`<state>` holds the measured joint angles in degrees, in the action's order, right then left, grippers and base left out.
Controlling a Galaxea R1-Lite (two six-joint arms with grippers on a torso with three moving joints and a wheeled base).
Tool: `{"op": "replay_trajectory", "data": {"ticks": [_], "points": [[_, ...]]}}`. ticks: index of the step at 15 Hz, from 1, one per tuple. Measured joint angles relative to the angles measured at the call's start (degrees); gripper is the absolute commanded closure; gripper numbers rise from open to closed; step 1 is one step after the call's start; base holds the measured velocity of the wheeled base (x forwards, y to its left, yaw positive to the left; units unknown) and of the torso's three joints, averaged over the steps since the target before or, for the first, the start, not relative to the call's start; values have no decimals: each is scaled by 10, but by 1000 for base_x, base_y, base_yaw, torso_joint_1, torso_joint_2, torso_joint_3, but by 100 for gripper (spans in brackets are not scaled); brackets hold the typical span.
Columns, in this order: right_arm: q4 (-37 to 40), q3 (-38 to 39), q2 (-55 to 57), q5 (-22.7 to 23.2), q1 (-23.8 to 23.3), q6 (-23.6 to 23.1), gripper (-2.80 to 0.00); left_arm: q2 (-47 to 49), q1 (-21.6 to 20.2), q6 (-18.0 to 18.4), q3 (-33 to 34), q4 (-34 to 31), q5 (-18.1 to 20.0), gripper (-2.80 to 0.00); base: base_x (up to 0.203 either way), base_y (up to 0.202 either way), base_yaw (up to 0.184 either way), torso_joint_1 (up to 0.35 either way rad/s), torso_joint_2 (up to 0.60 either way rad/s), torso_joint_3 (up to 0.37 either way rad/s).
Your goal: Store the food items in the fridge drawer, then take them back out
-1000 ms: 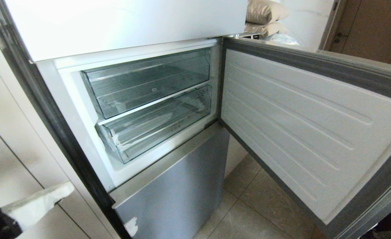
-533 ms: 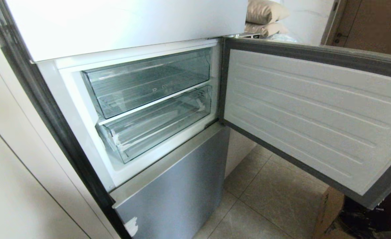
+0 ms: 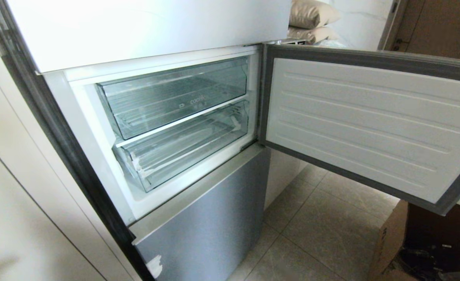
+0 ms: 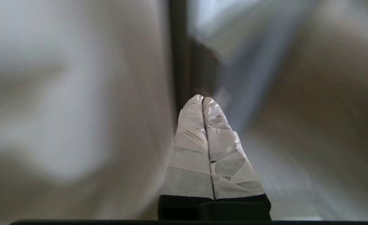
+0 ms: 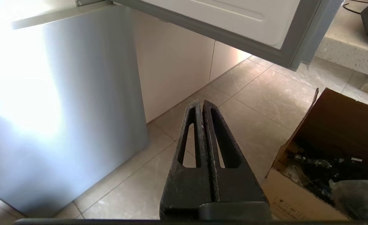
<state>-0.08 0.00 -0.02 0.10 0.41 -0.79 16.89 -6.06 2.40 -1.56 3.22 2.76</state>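
The fridge's middle door (image 3: 370, 125) hangs wide open to the right, showing two clear drawers stacked one over the other. The upper one (image 3: 175, 93) carries faint print on its front; the lower one, the fridge drawer (image 3: 183, 146), is pushed in, with white tape scraps at its near left corner. No red food shows through either drawer or anywhere else in sight. Below them the grey bottom door (image 3: 206, 218) is closed, a white scrap stuck near its lower left edge. Neither arm shows from the head. The left gripper (image 4: 202, 99), fingers wrapped in white tape, has its jaws pressed together with nothing between them; the surroundings behind it are a blur. The right gripper (image 5: 201, 102), bare black, hangs low by the grey door over the tiled floor (image 5: 252, 106), jaws together and empty too. A cardboard box (image 5: 299, 193) of dark odds and ends sits on the floor to the right, under the open door.
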Motion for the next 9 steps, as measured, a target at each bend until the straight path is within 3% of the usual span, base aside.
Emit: {"op": "replay_trajectory", "data": {"ticks": [2, 4, 6, 9], "points": [[0, 0, 0, 0, 0, 0, 0, -1, 11, 18, 2, -25, 15, 0, 0, 0, 0, 0, 0, 0], [0, 0, 0, 0, 0, 2, 0, 5, 15, 52, 2, -58, -11, 0, 0, 0, 0, 0, 0, 0], [0, 0, 0, 0, 0, 3, 0, 5, 18, 58, 0, -68, -11, 0, 0, 0, 0, 0, 0, 0], [0, 0, 0, 0, 0, 4, 0, -33, 57, 57, 0, -70, 3, 0, 0, 0, 0, 0, 0, 0]]}}
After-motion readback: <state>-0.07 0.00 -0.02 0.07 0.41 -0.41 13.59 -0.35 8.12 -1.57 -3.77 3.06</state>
